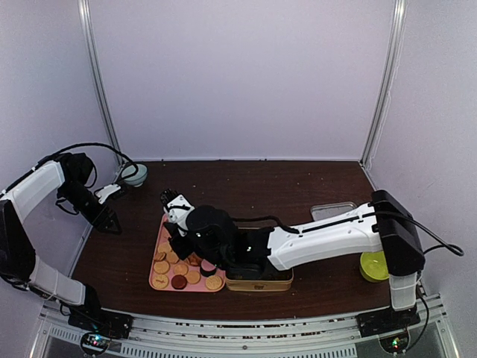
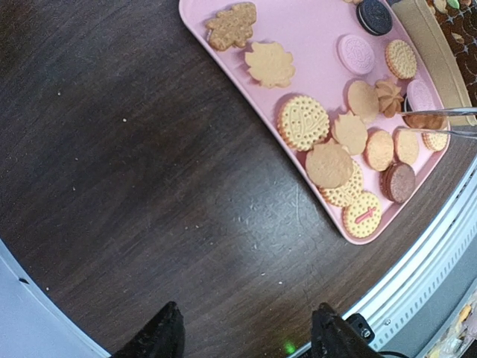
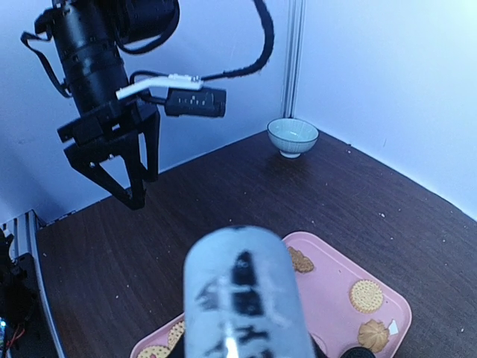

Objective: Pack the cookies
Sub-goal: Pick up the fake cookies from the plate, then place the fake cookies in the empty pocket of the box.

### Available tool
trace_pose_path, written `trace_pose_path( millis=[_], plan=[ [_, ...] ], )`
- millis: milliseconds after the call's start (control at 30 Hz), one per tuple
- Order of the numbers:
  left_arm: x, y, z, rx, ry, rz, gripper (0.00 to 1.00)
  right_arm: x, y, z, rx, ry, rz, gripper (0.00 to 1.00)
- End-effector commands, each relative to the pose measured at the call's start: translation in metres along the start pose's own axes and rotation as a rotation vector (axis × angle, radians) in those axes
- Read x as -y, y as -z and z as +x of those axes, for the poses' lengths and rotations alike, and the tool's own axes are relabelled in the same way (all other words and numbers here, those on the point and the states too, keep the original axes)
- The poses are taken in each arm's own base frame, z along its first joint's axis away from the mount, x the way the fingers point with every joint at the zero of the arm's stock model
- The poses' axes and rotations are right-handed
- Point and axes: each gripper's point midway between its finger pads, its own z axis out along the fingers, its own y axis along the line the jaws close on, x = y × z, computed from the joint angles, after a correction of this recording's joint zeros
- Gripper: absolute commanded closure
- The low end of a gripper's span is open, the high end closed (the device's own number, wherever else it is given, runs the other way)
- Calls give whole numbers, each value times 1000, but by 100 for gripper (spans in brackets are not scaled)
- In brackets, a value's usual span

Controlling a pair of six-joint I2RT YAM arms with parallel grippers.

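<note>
Several cookies, mostly round and tan with a few dark and pink ones, lie on a pink tray. The same tray sits left of centre in the top view. My right gripper hangs over it, shut on metal tongs, whose blurred handle hides the fingers in the right wrist view. The tong tips straddle a brown cookie at the tray's right side. My left gripper is open and empty above bare table left of the tray, and shows again as the left gripper.
A gold tin stands right of the tray under the right arm. A small bowl is at the back left, a flat lid at the right, and a yellow-green dish beside the right base.
</note>
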Motion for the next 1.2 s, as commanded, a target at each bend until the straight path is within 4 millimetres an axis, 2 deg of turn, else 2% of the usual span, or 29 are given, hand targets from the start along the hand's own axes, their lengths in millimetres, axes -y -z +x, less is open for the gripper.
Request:
trace_pose_path(
  millis=[0,167,300,500,633,667,800,1067,1167],
  plan=[
    [2,0,-1,2,11,27,40,19,30,-70,138,-62,18,94],
    [2,-1,-2,1,19,37,41,37,48,-87,171,-86,26,94],
    [3,0,-3,5,19,40,41,69,67,-88,176,-80,97,95],
    [2,1,-5,11,18,36,41,133,103,-62,154,-94,237,95],
    [1,1,-6,11,17,32,41,160,124,-39,129,-99,305,95],
    [0,1,-6,12,18,31,41,164,127,-32,121,-101,315,95],
    [-1,1,-7,9,21,31,41,174,141,-24,120,-118,338,95],
    [-1,-1,-5,2,23,30,42,180,151,-14,115,-132,356,95],
    [-1,-1,-5,2,21,29,42,181,152,-10,109,-131,359,91]
  ],
)
